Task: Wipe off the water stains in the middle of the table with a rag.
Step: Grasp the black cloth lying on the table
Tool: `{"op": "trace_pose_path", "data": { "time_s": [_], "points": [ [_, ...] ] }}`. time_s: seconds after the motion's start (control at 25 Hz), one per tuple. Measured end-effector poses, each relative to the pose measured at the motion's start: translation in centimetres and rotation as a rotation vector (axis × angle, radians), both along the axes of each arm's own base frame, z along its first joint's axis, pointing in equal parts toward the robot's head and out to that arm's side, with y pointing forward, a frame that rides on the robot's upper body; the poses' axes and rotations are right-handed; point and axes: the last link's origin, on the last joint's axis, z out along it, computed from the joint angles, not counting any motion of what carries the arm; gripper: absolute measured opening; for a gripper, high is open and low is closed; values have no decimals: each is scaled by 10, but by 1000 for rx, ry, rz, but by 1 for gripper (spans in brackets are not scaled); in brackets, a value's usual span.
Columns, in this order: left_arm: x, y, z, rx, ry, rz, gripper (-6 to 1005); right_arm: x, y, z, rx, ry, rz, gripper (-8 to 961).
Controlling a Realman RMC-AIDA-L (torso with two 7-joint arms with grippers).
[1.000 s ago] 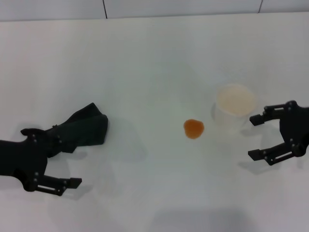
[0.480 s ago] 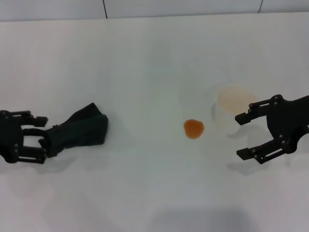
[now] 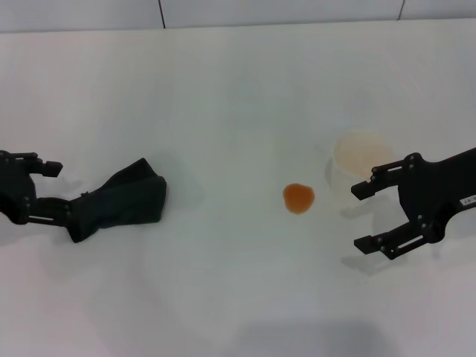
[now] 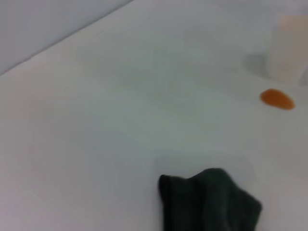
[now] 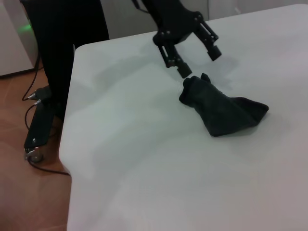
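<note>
Your large plain white tabletop [image 3: 223,97] carries the small round orange-amber water stain [image 3: 298,198] near its middle, still unwiped. A pale translucent cup [image 3: 358,167] stands close at the stain's 2 o'clock. The dark green-black cloth rag [image 3: 123,201] lies well apart at its 9 o'clock. Your left gripper [image 3: 48,192] reaches level toward the rag's outer end, fingers spread, likely for pickup. Your right gripper [image 3: 362,216], also spread, hovers beside the cup, holding nothing.

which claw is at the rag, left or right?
The left claw, open right at the rag's end. The right claw is open beside the cup, across the stain.
</note>
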Motion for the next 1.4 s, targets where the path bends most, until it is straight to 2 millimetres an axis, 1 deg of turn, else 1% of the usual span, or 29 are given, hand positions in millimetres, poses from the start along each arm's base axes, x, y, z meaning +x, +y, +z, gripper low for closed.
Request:
{"op": "trace_pose_path", "data": {
  "time_s": [0.24, 0.56, 1.0, 1.08, 1.32, 1.4],
  "points": [
    [-1, 9, -19, -41, 11, 21, 874, -1, 1, -4, 0, -9, 8, 825],
    [-1, 12, -38, -76, 46, 24, 860, -1, 4, -6, 16, -13, 10, 824],
    [3, 21, -50, -42, 53, 90, 667, -2, 7, -10, 32, -21, 22, 823],
    [5, 20, -53, -49, 56, 89, 460, -2, 6, -10, 31, -20, 23, 823],
    [9, 20, -59, -80, 74, 69, 219, -2, 5, -10, 26, -15, 20, 823],
    [12, 21, -61, -91, 73, 66, 171, -1, 4, -11, 24, -13, 17, 823]
  ]
}}
